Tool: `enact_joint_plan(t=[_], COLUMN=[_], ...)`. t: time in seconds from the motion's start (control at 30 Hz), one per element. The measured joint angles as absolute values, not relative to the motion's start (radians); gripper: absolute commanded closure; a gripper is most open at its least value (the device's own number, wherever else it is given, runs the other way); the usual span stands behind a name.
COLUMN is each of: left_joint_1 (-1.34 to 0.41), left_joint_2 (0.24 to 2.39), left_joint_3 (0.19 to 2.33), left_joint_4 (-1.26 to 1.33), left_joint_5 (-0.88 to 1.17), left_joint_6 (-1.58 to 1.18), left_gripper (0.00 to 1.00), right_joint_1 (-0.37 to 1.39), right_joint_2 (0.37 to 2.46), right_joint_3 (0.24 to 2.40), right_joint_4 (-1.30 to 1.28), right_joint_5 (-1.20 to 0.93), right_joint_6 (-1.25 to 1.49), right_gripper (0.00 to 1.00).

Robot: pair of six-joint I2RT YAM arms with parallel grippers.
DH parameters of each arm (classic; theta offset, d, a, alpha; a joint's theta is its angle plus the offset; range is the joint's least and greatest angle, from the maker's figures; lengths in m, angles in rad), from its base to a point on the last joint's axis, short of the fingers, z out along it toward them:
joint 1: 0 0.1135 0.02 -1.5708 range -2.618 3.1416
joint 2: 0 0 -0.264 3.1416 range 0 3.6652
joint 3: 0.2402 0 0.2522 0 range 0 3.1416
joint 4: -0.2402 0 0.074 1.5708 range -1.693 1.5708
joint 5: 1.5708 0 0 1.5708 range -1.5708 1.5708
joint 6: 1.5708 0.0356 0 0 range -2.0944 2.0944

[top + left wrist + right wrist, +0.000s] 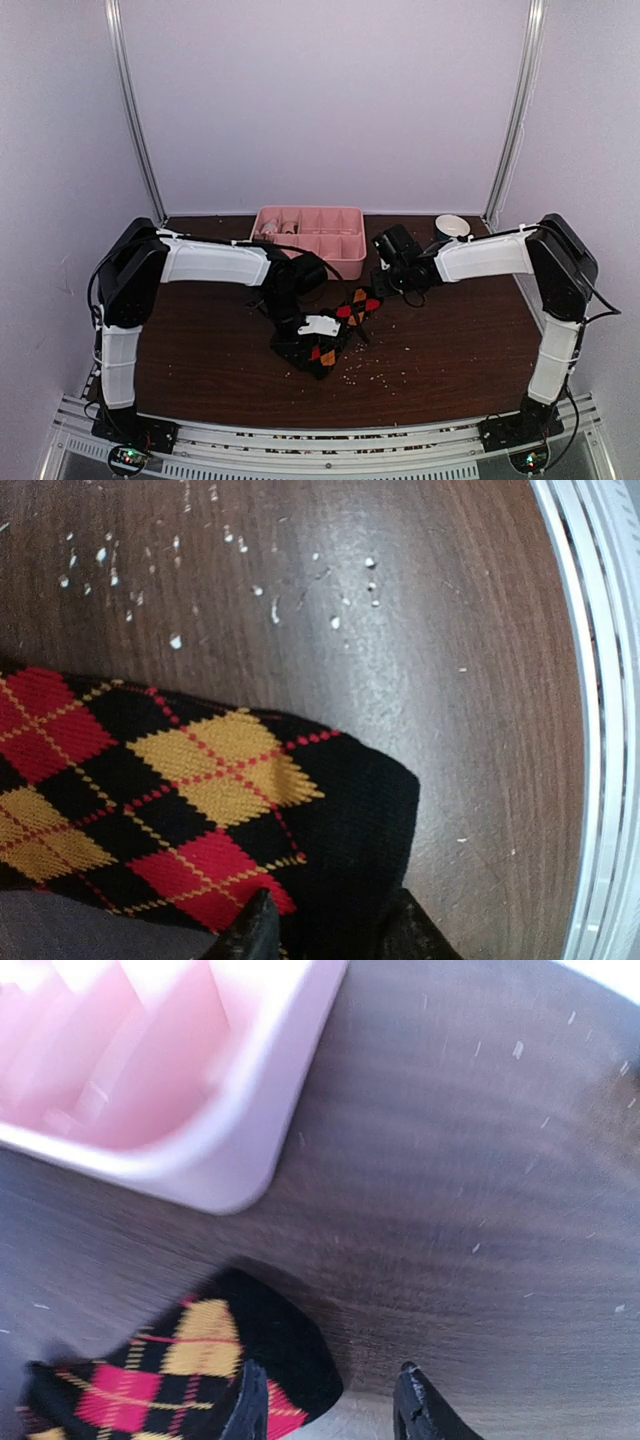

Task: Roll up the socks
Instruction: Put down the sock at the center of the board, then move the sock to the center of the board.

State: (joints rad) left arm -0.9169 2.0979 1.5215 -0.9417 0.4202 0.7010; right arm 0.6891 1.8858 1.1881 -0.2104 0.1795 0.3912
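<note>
Your argyle sock (355, 305) lies flat, its long axis running diagonally from near-left to far-right. Your left gripper (330, 925) has its fingers apart over the near-left end. Your right gripper (330, 1400) has its fingers apart at the far-right end.

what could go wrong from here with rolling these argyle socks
The argyle sock lies mostly beside the right pincer, not between its open jaws, so closing may catch only an edge. The pink tray sits close by; a swing might knock it. Crumbs on the table could get rolled in.
</note>
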Motion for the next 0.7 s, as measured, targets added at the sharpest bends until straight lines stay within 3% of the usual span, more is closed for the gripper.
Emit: enact_joint_plan(t=[0.03, 0.1, 0.13, 0.37, 0.5, 0.57, 0.7], left_joint_1=[-0.919, -0.923, -0.924, -0.924, -0.915, -0.883, -0.699], left_joint_2=[2.098, 2.093, 2.086, 1.913, 1.781, 1.746, 1.744], left_joint_3=[1.521, 1.515, 1.51, 1.468, 1.436, 1.433, 1.486], left_joint_4=[-0.941, -0.936, -0.934, -0.926, -0.884, -0.873, -0.889], left_joint_5=[0.423, 0.425, 0.423, 0.264, 0.073, 0.014, 0.035], left_joint_6=[0.698, 0.686, 0.682, 0.624, 0.585, 0.556, 0.49], left_gripper=[0.48, 0.41, 0.39, 0.28, 0.05, 0.02, 0.02], right_joint_1=[0.689, 0.691, 0.694, 0.724, 0.682, 0.68, 0.775], right_joint_2=[1.855, 1.793, 1.757, 1.554, 1.451, 1.436, 1.505], right_joint_3=[1.179, 1.156, 1.139, 1.012, 0.869, 0.826, 0.857], right_joint_4=[-0.202, -0.181, -0.171, -0.114, -0.009, 0.011, 0.016], right_joint_5=[0.182, 0.191, 0.203, 0.336, 0.289, 0.277, 0.242], right_joint_6=[0.389, 0.384, 0.381, 0.45, 0.505, 0.496, 0.465], right_gripper=[0.46, 0.03, 0.0, 0.0, 0.0, 0.01, 0.21])
